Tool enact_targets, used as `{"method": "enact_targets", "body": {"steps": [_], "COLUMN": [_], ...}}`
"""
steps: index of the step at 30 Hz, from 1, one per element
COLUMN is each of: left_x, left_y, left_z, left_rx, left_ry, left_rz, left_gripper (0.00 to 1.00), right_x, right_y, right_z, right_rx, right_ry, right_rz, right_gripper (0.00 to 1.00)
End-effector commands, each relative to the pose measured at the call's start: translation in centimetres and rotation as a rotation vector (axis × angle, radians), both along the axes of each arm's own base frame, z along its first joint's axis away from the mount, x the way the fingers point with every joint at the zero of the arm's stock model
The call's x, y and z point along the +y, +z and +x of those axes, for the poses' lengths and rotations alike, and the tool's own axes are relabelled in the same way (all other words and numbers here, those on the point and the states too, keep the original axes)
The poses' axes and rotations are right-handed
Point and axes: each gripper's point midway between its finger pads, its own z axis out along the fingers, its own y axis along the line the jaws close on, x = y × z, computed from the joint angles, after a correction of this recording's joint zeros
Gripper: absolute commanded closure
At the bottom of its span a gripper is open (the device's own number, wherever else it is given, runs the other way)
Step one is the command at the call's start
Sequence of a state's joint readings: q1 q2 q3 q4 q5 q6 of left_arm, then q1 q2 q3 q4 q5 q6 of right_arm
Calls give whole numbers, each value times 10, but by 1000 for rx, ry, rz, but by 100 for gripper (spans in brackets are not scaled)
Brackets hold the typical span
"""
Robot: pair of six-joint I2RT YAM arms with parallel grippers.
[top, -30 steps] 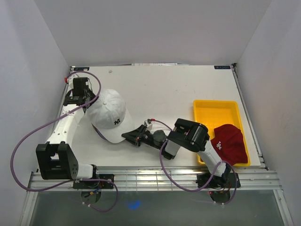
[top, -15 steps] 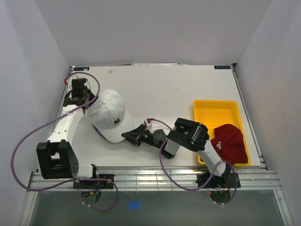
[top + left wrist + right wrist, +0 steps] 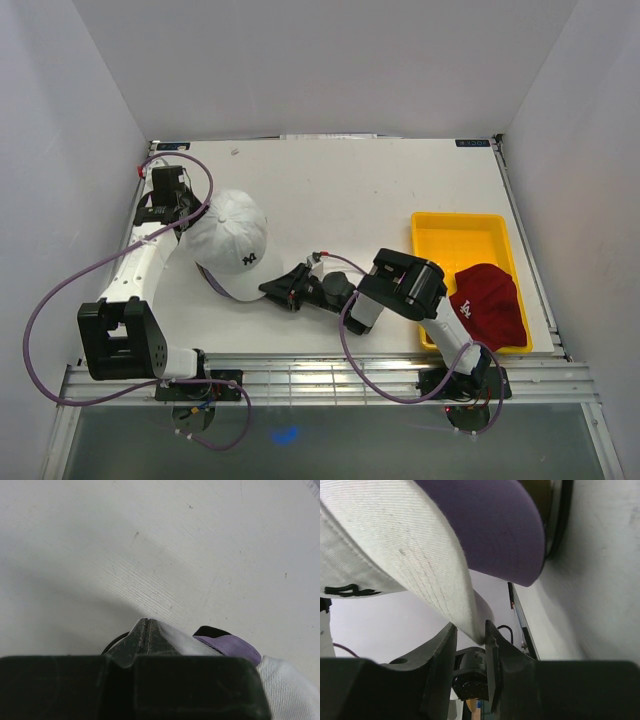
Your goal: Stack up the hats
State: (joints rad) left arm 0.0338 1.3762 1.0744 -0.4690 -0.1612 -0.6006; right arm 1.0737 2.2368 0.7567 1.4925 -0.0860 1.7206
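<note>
Near the table's near right corner, a dark red fabric cap lies over the near end of a yellow rectangular plastic tray. Left of it, the right gripper has its fingers slightly apart around the brim tip of a white fabric cap. This cap sits on a lavender cap toward the left edge. Behind its crown, the left gripper is pressed together.
</note>
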Motion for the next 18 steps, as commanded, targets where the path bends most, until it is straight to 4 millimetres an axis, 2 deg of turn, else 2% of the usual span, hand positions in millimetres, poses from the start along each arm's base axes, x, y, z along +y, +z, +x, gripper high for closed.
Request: {"method": "enact_targets", "body": {"steps": [1, 4, 9, 13, 18], "left_x": [14, 15, 16, 16, 17], "left_y": [-69, -69, -66, -58, -29], "left_z": [-51, -51, -50, -49, -42], "left_rx": [304, 304, 299, 283, 221], "left_ry": [-2, -5, -7, -7, -7], "left_rz": [69, 74, 77, 78, 83], "left_gripper": [100, 100, 100, 92, 80], "right_x": [-41, -41, -42, -42, -39], "right_y": [-131, -129, -126, -119, -103], "right_z": [-30, -29, -26, -22, -17], "right_rx": [223, 215, 192, 153, 102], "right_ry": [48, 50, 55, 55, 61], "right_rz": [-452, -458, -471, -486, -501], "right_gripper": [67, 61, 61, 60, 60]}}
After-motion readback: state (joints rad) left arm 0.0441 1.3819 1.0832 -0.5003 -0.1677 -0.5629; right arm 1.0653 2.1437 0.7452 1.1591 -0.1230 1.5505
